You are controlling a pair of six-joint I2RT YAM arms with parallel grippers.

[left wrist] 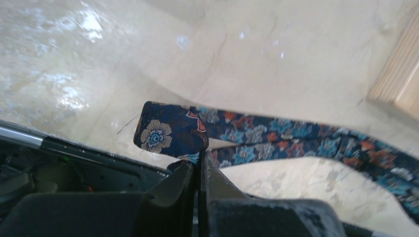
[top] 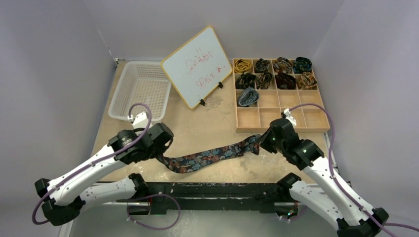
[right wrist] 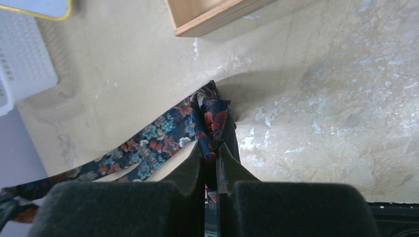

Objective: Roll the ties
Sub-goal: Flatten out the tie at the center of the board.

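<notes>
From my station the table point(top: 207, 123) fills most of the overhead view, its pale top worn and blotchy. At its far right sits the wooden tray point(top: 281, 129), divided into square compartments. At the far left is the white basket point(top: 121, 91), a perforated plastic one. Between them a yellow-framed whiteboard point(top: 197, 66) stands tilted on small feet, with red scribbles I cannot read.

The navy floral tie point(top: 207, 157) runs unrolled across the near part of the table, strung from one arm to the other and dipping towards the left. I see shadow under both ends, so they are lifted off the surface. I cannot tell whether the middle touches the table.

Nine rolled ties point(top: 264, 80) sit as coils in the tray, one per compartment. Four fill the back row, four the second row, and a grey-blue one takes the left cell of the third row.

The left gripper point(left wrist: 200, 163) is clamped tight on the tie's left end, where the fabric folds over above the fingers. The right gripper point(right wrist: 213, 148) pinches the bunched right end just in front of the tray.
</notes>
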